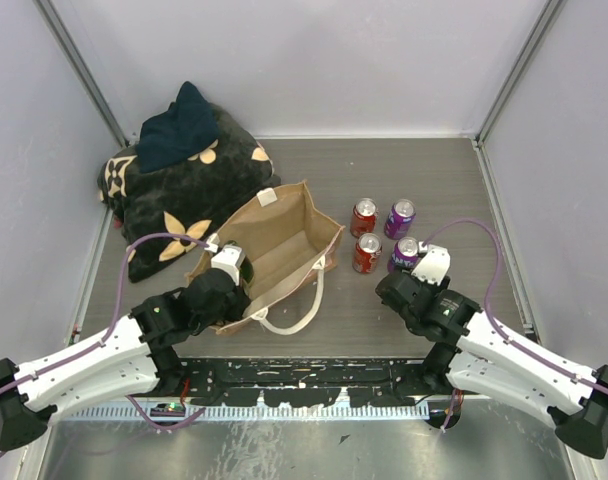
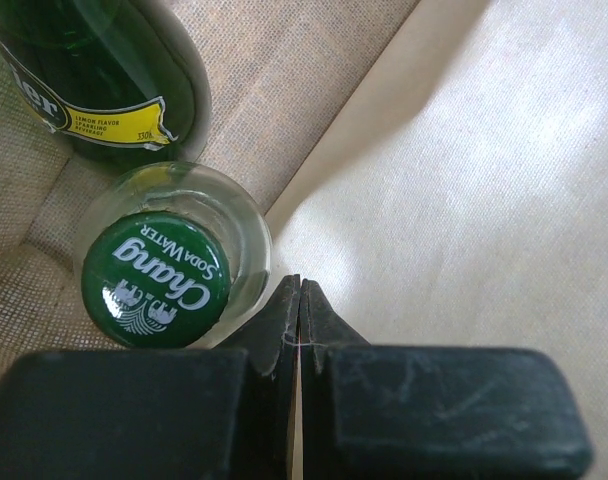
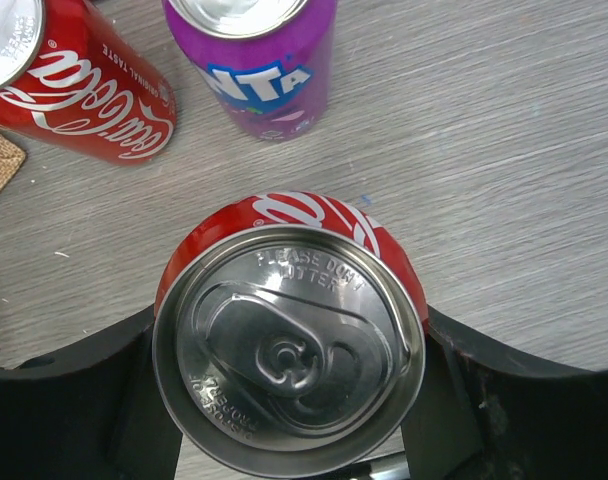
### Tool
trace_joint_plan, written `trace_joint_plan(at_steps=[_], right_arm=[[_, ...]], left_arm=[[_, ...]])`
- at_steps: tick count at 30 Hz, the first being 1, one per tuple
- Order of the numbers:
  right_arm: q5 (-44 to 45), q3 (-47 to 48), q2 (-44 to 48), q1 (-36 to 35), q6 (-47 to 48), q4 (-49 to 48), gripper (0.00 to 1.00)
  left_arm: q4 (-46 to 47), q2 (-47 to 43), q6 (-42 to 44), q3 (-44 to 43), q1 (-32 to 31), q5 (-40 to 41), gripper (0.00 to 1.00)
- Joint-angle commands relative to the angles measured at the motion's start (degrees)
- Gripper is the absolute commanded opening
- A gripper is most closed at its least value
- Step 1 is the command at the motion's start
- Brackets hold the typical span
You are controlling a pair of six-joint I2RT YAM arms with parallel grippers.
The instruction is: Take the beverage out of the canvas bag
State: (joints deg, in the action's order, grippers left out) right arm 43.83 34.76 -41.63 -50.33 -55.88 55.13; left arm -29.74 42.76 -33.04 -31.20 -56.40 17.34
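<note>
The overhead view is lit evenly and brightly; only soft shadows are cast beside the red and purple drink cans point(image 1: 365, 217). Pale glare streaks are seen on the dark green glass bottle point(image 2: 104, 60). The silver-lidded red can point(image 3: 289, 345) is rendered sharp, softly sheened.

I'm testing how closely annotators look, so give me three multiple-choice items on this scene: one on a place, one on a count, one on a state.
1. Where is the green-capped bottle?
A. on the cushion
B. inside the canvas bag
C. on the bare table

2. How many cans stand on the table beside the bag?
A. two
B. four
C. six

3. How are the left gripper jaws?
A. shut, empty
B. wide open
C. shut on a can

Answers:
1 B: the bag's woven fabric and lining surround the bottle.
2 B: the top view shows four can tops.
3 A: the jaws meet with nothing between them.
</note>
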Motion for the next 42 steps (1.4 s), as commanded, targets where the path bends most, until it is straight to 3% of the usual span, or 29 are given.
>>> trace_joint_plan(at_steps=[1, 9, 18, 19, 20, 23, 24, 25, 31, 36, 42], right_arm=[[2.31, -0.63, -0.80, 0.10, -3.03, -12.57, 0.01], [0.72, -1.65, -10.03, 1.99, -4.44, -14.14, 0.01], [-3.91, -5.17, -11.28, 2.59, -8.08, -15.42, 0.01], [-4.35, -5.37, -11.40, 2.58, -8.49, -15.41, 0.04], [-4.71, -5.60, -11.55, 2.60, -8.74, -15.41, 0.15], [-4.77, -5.09, -12.65, 2.60, -8.92, -14.63, 0.79], [-4.48, -4.57, -13.21, 2.60, -9.04, -13.99, 0.96], [-4.10, -3.78, -13.80, 2.59, -9.07, -12.99, 1.00], [0.44, 5.65, -15.10, 2.28, -4.70, -7.10, 1.00], [5.94, 21.56, -16.32, 0.62, 3.92, -1.31, 1.00], [6.47, 38.54, -19.85, -0.51, 17.96, -3.76, 0.98]], left_arm=[[0.13, 0.75, 1.11, -0.70, 0.11, 0.39, 0.07], [0.05, 0.38, 0.45, -0.27, 0.15, 0.97, 0.08], [-0.71, -0.36, 0.60, -0.35, 0.15, 2.20, 0.09], [-0.70, -0.32, 0.60, -0.46, 0.14, 2.30, 0.10], [-0.70, -0.25, 0.68, -0.51, 0.08, 2.32, 0.10], [-0.58, -0.05, 0.78, -0.56, 0.14, 2.34, 0.12], [-0.54, -0.05, 0.87, -0.54, 0.15, 2.25, 0.13], [-0.60, -0.09, 0.95, -0.62, 0.15, 2.28, 0.13], [-2.09, -1.75, 1.30, -2.33, 0.15, 3.33, 0.13], [-5.48, -3.45, 2.15, -6.79, 0.15, 5.12, 0.14], [-7.79, -5.74, 2.94, -11.78, 0.14, 8.75, 0.24]])
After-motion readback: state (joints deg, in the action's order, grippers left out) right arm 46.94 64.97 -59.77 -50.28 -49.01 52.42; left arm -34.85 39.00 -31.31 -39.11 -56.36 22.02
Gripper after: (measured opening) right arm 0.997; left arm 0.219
